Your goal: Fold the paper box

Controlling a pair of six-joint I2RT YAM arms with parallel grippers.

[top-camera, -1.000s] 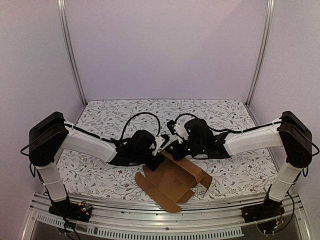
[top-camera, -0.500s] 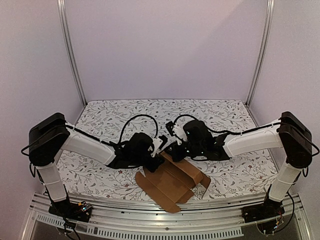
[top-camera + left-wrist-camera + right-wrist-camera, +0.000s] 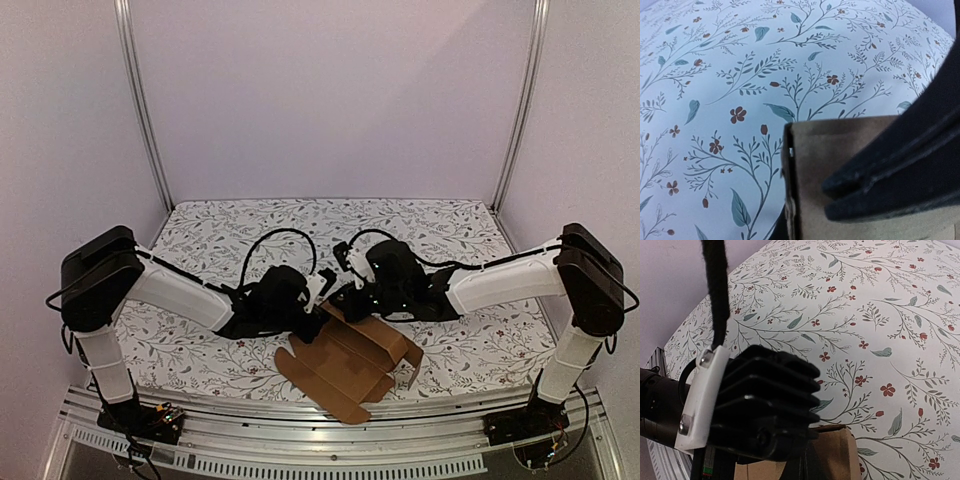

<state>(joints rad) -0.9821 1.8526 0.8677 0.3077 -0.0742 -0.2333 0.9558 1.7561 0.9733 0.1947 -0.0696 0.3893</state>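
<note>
Paper box (image 3: 345, 365) is at the near edge of the floral desk (image 3: 250, 225), half opened up, with its near corner right by the metal rail (image 3: 220, 412). Both arms crowd over its far end, so from the top that bit is mostly covered. Left pincer (image 3: 312, 305) looks clamped on the box's far panel; its wrist cam shows a black finger (image 3: 900, 170) lying across the cardboard. Right pincer (image 3: 347, 298) is just beside it. Its own cam is partly filled by the left arm's black housing and a cable (image 3: 715, 290), so can't tell if it's released or clenched.
</note>
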